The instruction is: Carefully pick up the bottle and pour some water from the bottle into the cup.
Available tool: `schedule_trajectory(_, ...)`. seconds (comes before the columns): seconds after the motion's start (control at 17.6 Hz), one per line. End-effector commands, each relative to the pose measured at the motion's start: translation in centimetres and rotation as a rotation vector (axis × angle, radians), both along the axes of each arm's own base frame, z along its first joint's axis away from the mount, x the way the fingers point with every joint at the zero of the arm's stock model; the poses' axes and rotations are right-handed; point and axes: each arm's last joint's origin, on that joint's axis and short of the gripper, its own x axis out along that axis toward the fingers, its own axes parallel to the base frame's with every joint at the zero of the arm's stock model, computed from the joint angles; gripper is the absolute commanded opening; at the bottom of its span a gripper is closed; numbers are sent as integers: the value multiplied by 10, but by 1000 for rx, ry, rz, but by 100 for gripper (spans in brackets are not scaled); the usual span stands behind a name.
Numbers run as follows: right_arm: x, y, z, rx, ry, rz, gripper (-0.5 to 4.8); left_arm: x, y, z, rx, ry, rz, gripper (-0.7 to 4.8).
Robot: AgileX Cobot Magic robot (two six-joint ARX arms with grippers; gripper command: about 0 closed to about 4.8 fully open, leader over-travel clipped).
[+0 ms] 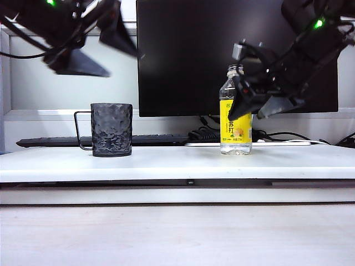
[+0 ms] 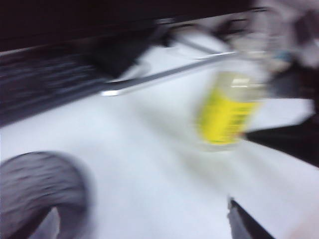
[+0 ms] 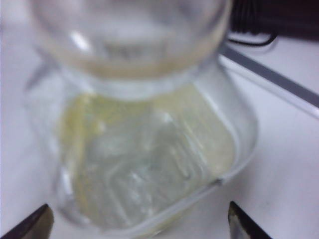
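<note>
on the white shelf (image 1: pixel 166 163), bottle (image 1: pixel 236 119) upright right of cup (image 1: pixel 111 129). right gripper (image 1: pixel 255 105) spread wide around bottle, nothing gripped; left gripper (image 1: pixel 97 41) wide, empty, above cup. reaching step; next: close gently, lift upright.

The small clear plastic bottle (image 1: pixel 236 111) is glossy and see-through, with a smooth yellow wrap label; from above (image 3: pixel 144 129) its ribbed walls glint. The dark grey cylindrical cup (image 1: pixel 111 129), at nine o'clock from the bottle, has a dimpled, hammered, faintly shiny skin and a thin wire handle. The white table (image 1: pixel 177 163) looks smooth and matt. Both grippers' black fingers (image 1: pixel 239 102) look like matt plastic.
</note>
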Motion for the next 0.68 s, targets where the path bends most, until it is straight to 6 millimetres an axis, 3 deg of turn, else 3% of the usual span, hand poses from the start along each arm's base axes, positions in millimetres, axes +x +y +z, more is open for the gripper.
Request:
schedule_trajectory(0.06, 6, 3, 1, 24, -62, 24, 479, 0, 1, 3, 8, -18, 13, 479)
schedule_trajectory(0.28, 14, 5, -3, 8, -129, 39, 479, -2, 2, -3, 35, 36, 11, 479)
schedule_trajectory(0.57, 16, 5, -11, -1, -94, 39, 479, -4, 2, -7, 65, 68, 5, 479)
schedule_trajectory(0.68, 15, 5, -12, -2, -83, 42, 321, -3, 2, -6, 63, 63, 5, 479)
